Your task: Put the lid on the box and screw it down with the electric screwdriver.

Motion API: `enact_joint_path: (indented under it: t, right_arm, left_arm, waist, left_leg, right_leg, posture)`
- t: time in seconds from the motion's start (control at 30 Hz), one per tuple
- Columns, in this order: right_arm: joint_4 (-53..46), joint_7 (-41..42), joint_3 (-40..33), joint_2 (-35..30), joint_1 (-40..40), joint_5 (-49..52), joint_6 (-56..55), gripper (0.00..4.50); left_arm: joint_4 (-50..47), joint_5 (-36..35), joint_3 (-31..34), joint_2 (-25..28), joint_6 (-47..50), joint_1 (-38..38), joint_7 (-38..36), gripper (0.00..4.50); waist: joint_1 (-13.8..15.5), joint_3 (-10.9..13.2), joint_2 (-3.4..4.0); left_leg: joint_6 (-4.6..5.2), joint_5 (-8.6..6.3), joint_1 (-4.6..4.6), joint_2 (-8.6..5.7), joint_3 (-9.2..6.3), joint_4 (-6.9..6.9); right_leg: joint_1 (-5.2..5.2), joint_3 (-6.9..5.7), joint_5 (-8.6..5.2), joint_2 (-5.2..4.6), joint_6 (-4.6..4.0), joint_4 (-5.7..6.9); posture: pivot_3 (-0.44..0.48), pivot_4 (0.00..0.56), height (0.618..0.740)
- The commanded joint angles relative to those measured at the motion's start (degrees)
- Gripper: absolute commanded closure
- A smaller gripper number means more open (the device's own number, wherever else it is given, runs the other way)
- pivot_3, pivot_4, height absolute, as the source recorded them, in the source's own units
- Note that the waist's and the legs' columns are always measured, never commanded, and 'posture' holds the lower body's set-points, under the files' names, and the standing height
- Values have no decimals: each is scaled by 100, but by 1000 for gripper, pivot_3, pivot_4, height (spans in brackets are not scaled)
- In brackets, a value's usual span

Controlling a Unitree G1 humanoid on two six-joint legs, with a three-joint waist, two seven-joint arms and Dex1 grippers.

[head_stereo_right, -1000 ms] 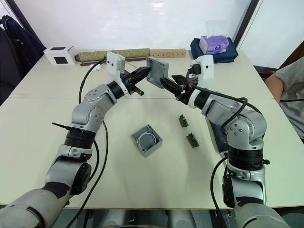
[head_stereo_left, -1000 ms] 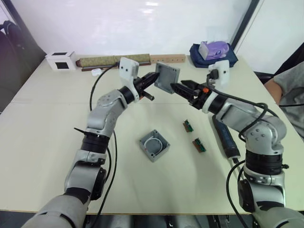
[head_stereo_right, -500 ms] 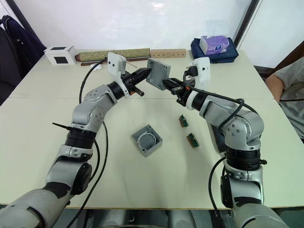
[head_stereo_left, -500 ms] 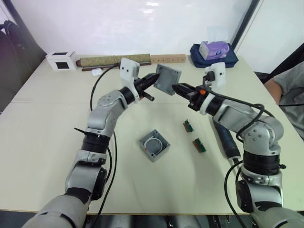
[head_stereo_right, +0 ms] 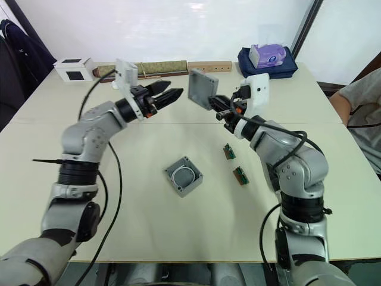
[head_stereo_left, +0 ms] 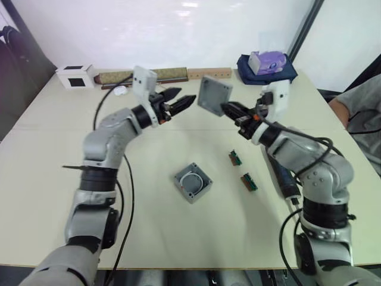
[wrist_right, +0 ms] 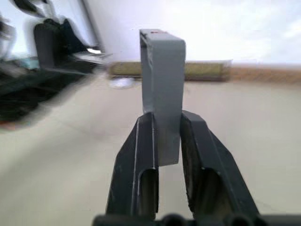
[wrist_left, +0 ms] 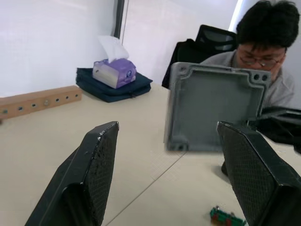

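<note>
The big pale surface (head_stereo_left: 47,179) fills the room's middle, white wall behind, a person seated at the right edge. Along the far side sit a long wooden strip (head_stereo_left: 209,73), a tissue box (head_stereo_left: 266,61) on a dark bag, and a white cube (head_stereo_left: 75,75). Now the arms: the right hand (head_stereo_right: 221,106) is clamped on the lid (head_stereo_right: 202,89), holding it edge-up in the air, well above the surface. The left hand (head_stereo_left: 181,98) hangs just beside it, fingers spread wide, gripping nothing. Down below, the box (head_stereo_left: 193,182) sits open in the middle of the surface, uncovered. The screwdriver (head_stereo_left: 283,176) lies untouched under the right arm, near two small green strips (head_stereo_left: 243,170). So nothing's fitted yet: lid placement and screwing both remain.
</note>
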Motion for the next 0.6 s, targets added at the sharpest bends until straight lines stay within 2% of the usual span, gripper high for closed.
enact_joint_path:
  t: [0.03,0.1,0.17,0.23,0.37,0.47,0.6]
  right_arm:
    - [-949,126,624,-372,837,-1397,-1336,4371]
    - [-1071,100,692,-354,1253,-1691,-1617,4371]
    - [-1133,98,1205,-849,1963,-2926,-2504,4371]
    - [-1080,107,1559,-1186,2392,-3849,-3182,4371]
    - [-459,-737,2266,-1567,2834,-6420,-4540,4371]
    - [-96,-1110,2409,-1276,3048,-7180,-4683,4371]
    - [-48,-1156,2362,-963,3134,-7773,-4882,4371]
  left_arm:
    - [-572,-285,120,147,362,269,-65,2626]
    - [-692,-305,104,193,450,384,-89,3254]
    - [-793,-287,57,221,505,579,-126,4022]
    - [-825,-266,19,223,524,683,-141,4403]
    - [-676,-84,-201,27,306,801,-136,4403]
    - [-795,34,-567,109,289,984,-426,4403]
    - [-886,74,-745,154,255,1011,-591,4403]
  waist:
    - [-14,0,-1]
    - [-14,0,-2]
    - [-12,1,-2]
    - [4,-1,-1]
    - [-22,0,-4]
    - [-25,-1,-7]
    - [-5,-1,-7]
  left_leg:
    - [0,0,1,1,0,0]
    - [0,0,2,1,-1,1]
    - [-1,0,3,2,-2,6]
    - [-1,1,5,0,-1,6]
    - [-3,1,16,-1,2,6]
    - [-15,8,21,0,0,6]
    - [-15,8,24,1,-4,4]
  right_leg:
    - [3,0,0,-1,1,-3]
    - [5,0,0,0,1,-1]
    - [7,-1,0,3,1,3]
    - [9,-1,0,2,1,1]
    - [18,1,-1,3,1,0]
    - [21,1,-1,7,0,3]
    - [28,-1,-1,8,-2,1]
  posture:
    - [0,150,740]
    - [0,150,740]
    - [0,150,740]
    - [0,150,740]
    - [0,150,740]
    - [0,150,740]
    - [0,150,740]
